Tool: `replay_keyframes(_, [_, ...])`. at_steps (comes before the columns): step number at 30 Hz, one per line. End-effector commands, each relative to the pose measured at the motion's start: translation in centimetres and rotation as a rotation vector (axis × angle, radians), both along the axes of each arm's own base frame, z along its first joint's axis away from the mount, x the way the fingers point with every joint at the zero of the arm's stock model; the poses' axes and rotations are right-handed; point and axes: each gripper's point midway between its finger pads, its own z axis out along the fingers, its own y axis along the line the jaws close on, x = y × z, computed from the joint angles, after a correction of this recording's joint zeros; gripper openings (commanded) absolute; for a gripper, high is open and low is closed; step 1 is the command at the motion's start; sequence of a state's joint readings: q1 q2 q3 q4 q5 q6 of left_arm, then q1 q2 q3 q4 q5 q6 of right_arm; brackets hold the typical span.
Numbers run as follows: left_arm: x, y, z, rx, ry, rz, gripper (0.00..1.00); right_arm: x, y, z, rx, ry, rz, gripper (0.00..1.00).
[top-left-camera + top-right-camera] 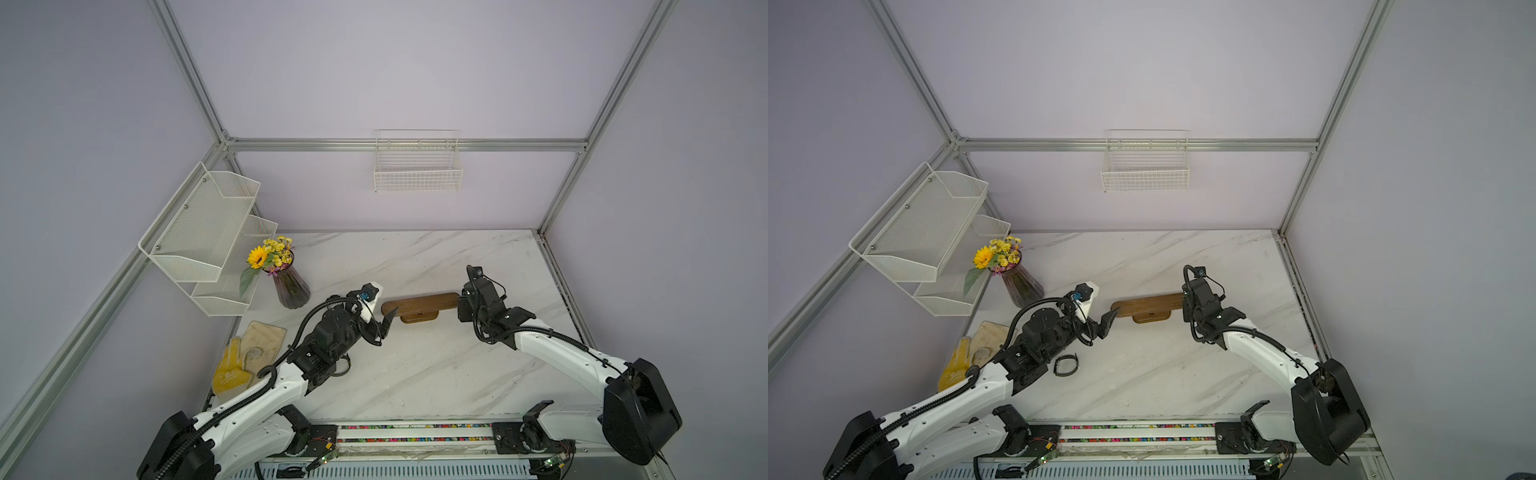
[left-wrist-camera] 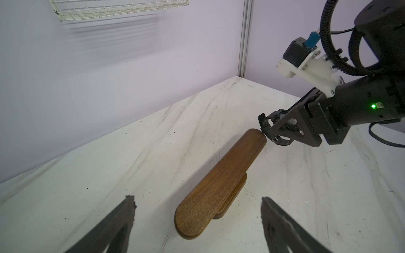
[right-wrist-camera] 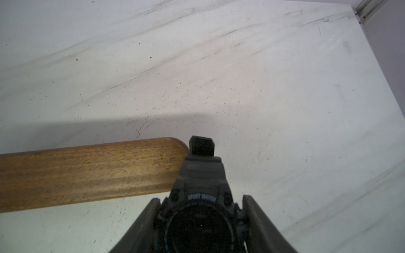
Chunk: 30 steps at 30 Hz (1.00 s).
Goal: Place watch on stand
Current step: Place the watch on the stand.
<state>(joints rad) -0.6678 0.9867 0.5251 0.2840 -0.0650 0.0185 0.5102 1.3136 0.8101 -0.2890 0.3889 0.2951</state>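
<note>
One wooden stand is sitting on the marble desk, its long bar lying level and running side to side, roughly parallel to the back wall, with one rounded end pointing at each arm. The right tool is waiting at the bar's right end, its two jaws pinching the case of a black sport watch from either side. The dial is facing the right wrist camera and the strap is reaching out beyond the jaws. In the left wrist view the strap loop is sitting right against the bar's rounded tip, though whether it is touching cannot be told. The left tool is hovering just off the stand's left end with its jaws spread wide and gripping nothing. In its wrist view the bar is pointing straight into the gap between them. Two watches are showing in all. The second watch, also black, is lying on the desk near the stand's left side, in front of it, beside the left arm. One vase of flowers is standing farther left of the stand, and one wire basket is hanging on the wall behind it.
</note>
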Motion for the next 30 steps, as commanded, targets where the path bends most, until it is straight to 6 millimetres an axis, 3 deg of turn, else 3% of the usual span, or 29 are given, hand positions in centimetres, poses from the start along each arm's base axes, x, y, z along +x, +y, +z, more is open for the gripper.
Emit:
replay_keyframes(1, [0.5, 0.3, 0.2, -0.025, -0.013, 0.025, 0.89, 0.3, -0.4, -0.3, 0.012, -0.017, -0.024, 0.39])
replay_keyframes(4, [1.0, 0.6, -0.5, -0.032, 0.026, 0.061, 0.89, 1.0, -0.9, -0.5, 0.008, -0.007, -0.021, 0.41])
replay_keyframes(9, [0.9, 1.6, -3.4, -0.1, 0.163, 0.134, 0.85, 1.8, -0.6, -0.7, 0.034, 0.008, 0.032, 0.41])
replay_keyframes(15, [0.9, 1.3, -5.8, -0.158, 0.257, 0.148, 0.84, 2.5, -0.5, -0.2, 0.06, -0.002, 0.067, 0.42])
replay_keyframes(23, [2.5, 0.8, -8.1, -0.19, 0.358, 0.167, 0.77, 3.0, 0.3, -1.3, 0.077, 0.029, 0.11, 0.42])
replay_keyframes(30, [3.3, 0.1, -8.8, -0.208, 0.4, 0.146, 0.71, 3.0, 0.6, -1.1, 0.092, 0.019, 0.128, 0.42])
